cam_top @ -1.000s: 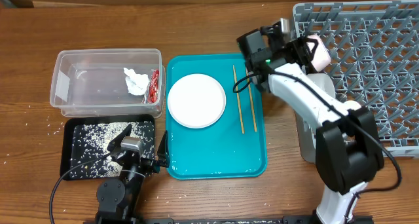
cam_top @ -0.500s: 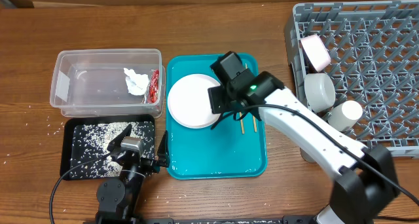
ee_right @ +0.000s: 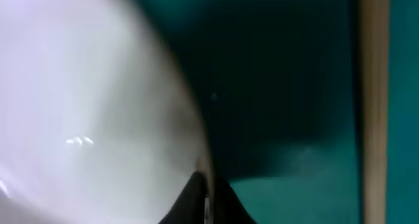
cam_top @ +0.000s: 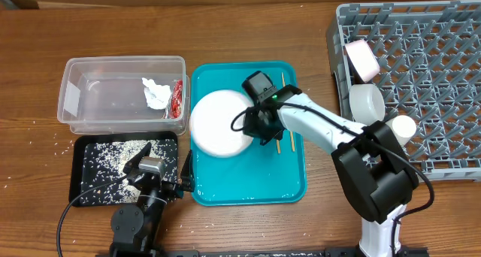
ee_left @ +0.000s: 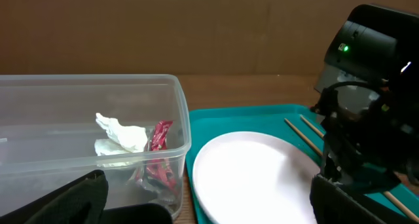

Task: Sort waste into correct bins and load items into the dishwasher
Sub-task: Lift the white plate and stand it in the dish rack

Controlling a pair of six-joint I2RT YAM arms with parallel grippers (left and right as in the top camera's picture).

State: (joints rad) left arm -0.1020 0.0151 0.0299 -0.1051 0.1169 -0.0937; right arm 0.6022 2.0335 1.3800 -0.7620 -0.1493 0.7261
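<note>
The round white plate (cam_top: 218,123) lies on the teal tray (cam_top: 248,183), slightly tipped. My right gripper (cam_top: 253,126) is shut on its right rim; up close, the dark fingertips (ee_right: 206,194) pinch the plate's edge (ee_right: 78,86). Two wooden chopsticks (cam_top: 279,129) lie just right of it on the tray. My left gripper (cam_top: 158,165) rests open at the lower left, facing the clear tub (ee_left: 98,119). Inside the tub are the white tissue (cam_top: 155,92) and the red wrapper (cam_top: 177,98). Rice grains (cam_top: 113,155) cover the black tray (cam_top: 83,197).
The grey dish rack (cam_top: 428,77) fills the right side, with two white bowls (cam_top: 361,58) (cam_top: 368,103) and a cup (cam_top: 400,128) along its left edge. A few rice grains lie scattered on the wood left of the black tray.
My right arm swung from the dish rack over to the teal tray and shut on the plate's right rim. The plate has shifted slightly left. The left arm has not moved.
</note>
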